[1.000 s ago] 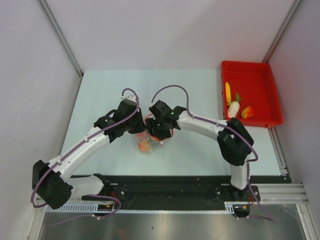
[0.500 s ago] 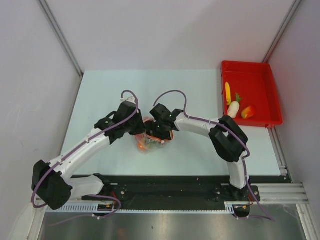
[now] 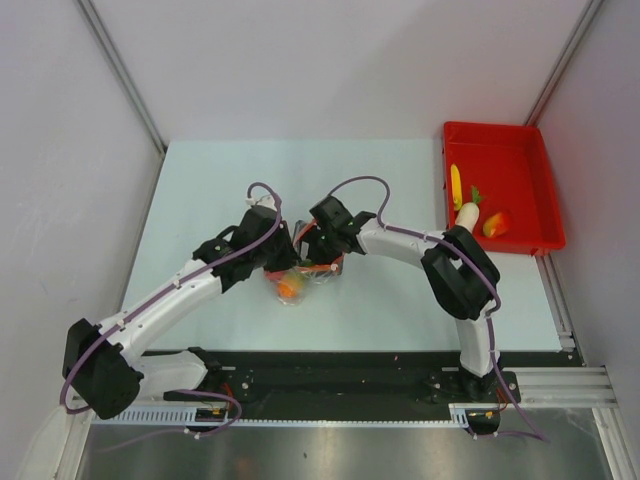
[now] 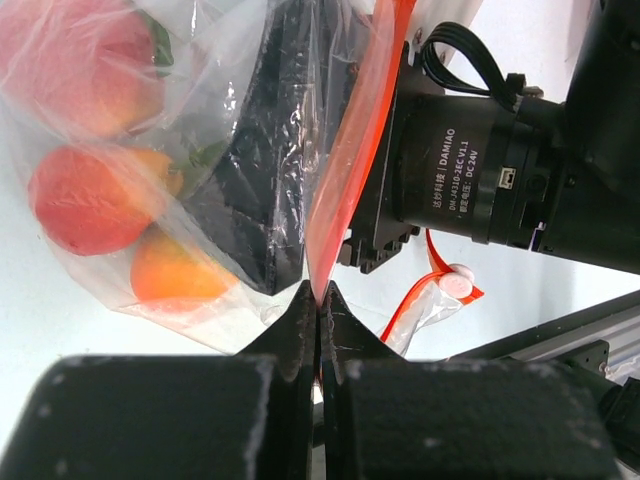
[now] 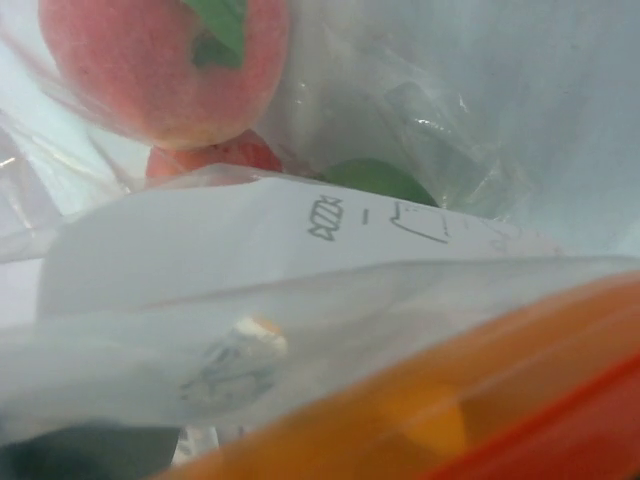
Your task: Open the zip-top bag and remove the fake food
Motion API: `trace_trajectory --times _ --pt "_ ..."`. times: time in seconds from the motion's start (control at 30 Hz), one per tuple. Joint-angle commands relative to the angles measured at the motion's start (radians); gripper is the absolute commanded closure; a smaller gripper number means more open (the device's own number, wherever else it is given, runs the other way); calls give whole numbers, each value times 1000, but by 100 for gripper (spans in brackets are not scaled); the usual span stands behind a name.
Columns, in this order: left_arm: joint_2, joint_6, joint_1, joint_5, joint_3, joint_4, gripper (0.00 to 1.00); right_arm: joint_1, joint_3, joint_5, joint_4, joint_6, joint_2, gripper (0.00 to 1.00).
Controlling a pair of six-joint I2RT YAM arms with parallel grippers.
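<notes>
The zip-top bag (image 3: 297,279) hangs between my two grippers at the table's middle. My left gripper (image 4: 320,297) is shut on its red-orange zip strip (image 4: 348,150); in the top view the left gripper (image 3: 281,262) sits at the bag's left. Fake food shows through the plastic: a pink peach (image 4: 80,60), a red piece (image 4: 80,200) and an orange piece (image 4: 175,270). My right gripper (image 3: 322,258) is reaching into the bag's open mouth. One black finger (image 4: 255,150) shows behind the plastic. In the right wrist view the bag (image 5: 300,270) hides the fingers.
A red tray (image 3: 530,150) stands at the back right with a yellow piece (image 3: 456,185), a white radish (image 3: 467,215) and an orange-red fruit (image 3: 496,223). Grey walls close in on three sides.
The grippers have drawn no closer together over the bag. The right wrist has shifted back, the left gripper slightly right and nearer. The bag looks more bunched between them.
</notes>
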Motion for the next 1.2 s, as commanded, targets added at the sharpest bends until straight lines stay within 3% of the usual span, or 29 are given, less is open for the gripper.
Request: trace_trajectory --times 0.0,0.1,0.27,0.4,0.43,0.57,0.83,1.0,1.17 --pt "-28 -18 -12 5 11 -17 100 -9 -1 0 72 66 42 1" --pt "-21 -19 -19 5 8 -16 100 13 1 20 78 85 71 4" --pt "-15 -22 -28 5 8 -7 100 31 1 55 124 123 117 18" --pt "-19 -16 -31 -6 9 -28 100 22 1 77 139 97 100 47" --pt "-27 -15 -29 -10 9 -31 100 25 1 86 136 79 88 50" --pt "-44 -1 -28 -43 16 -57 100 37 -1 92 105 -51 -13 57" --pt "-45 56 -20 -93 85 -121 100 67 1 -6 121 -481 -153 71" --pt "-50 76 -13 -110 117 -155 100 24 1 -35 130 -546 -220 77" --pt "-74 65 9 -107 106 -163 100 -15 1 -186 132 -671 -312 76"
